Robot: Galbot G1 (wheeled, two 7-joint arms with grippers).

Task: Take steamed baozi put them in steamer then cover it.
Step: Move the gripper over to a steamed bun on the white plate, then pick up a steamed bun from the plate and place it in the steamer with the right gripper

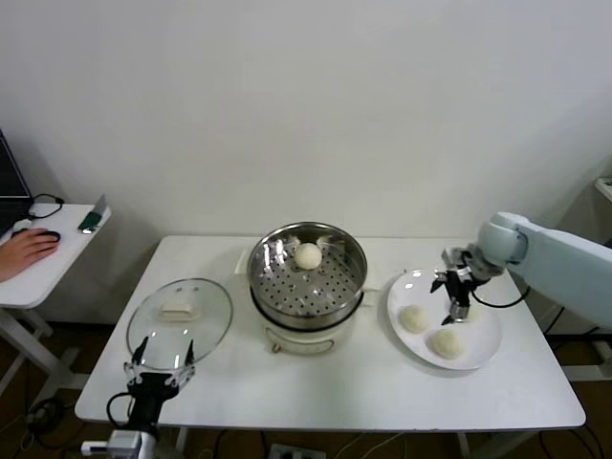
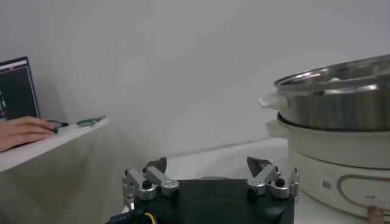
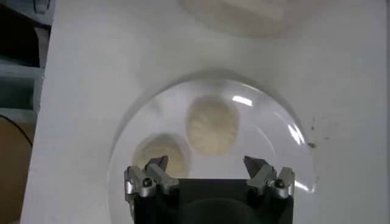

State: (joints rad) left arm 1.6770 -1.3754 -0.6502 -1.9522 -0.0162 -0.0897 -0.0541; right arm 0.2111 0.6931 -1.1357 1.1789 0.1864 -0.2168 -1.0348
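The steel steamer [image 1: 306, 282] stands mid-table with one baozi [image 1: 308, 255] on its perforated tray. Three more baozi [image 1: 414, 318] [image 1: 445, 342] lie on a white plate [image 1: 478, 325] to its right. My right gripper [image 1: 455, 304] hovers open just above them; its wrist view shows two baozi [image 3: 211, 125] [image 3: 159, 157] ahead of its gripper [image 3: 206, 165], nothing between the jaws. The glass cover [image 1: 179, 320] lies flat on the table to the left. My left gripper [image 1: 158, 368] waits open at the cover's near edge, and the steamer [image 2: 341, 109] shows in its wrist view too.
A side table [image 1: 48, 273] at the far left carries a laptop, and a person's hand [image 1: 24, 251] rests on a mouse there. The white work table's front edge [image 1: 335, 421] runs close below the plate and the cover.
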